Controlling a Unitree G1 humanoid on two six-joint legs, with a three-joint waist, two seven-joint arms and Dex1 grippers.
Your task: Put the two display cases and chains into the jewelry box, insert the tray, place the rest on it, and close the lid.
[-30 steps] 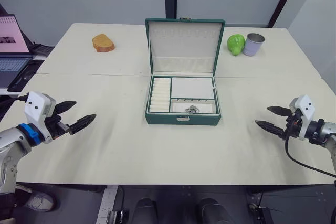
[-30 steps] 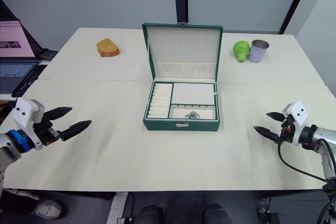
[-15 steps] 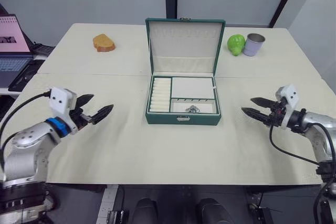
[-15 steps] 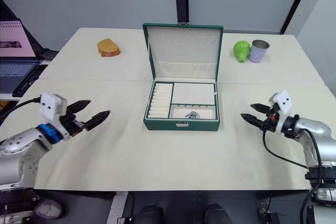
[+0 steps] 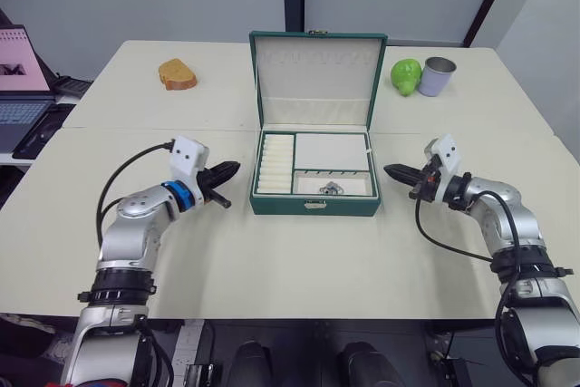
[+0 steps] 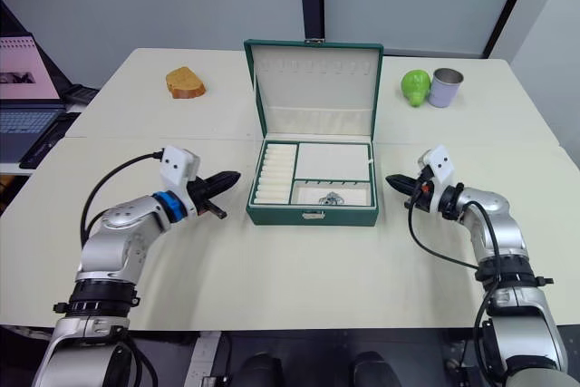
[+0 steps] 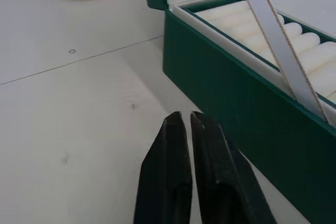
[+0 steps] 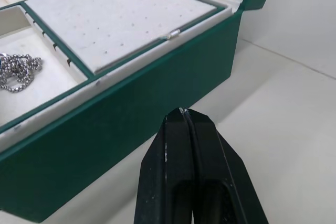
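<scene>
On the near half of the table (image 5: 290, 260), both arms have swung inward since half a second ago and now flank the jewelry box (image 5: 315, 203). The left gripper (image 5: 220, 181) sits just beside the box's left wall, fingers pressed together on nothing; earlier they were spread wide. The right gripper (image 5: 397, 172) sits just beside the right wall, likewise clenched empty, where before its fingers stood apart. Neither touches the box. Inside the box lies the tray (image 5: 314, 148), with ring rolls (image 5: 275, 163) on its left, a plain pad at the rear right, and the silvery chain (image 5: 332, 188) in the front right compartment. Behind, the lid (image 5: 317, 79) stands upright and open, unchanged. Farther back rest a slice of bread (image 5: 178, 73) to the left, and a green pear (image 5: 407, 76) touching a metal cup (image 5: 438, 76) to the right. A laptop (image 5: 22, 79) sits off the table's left edge.
</scene>
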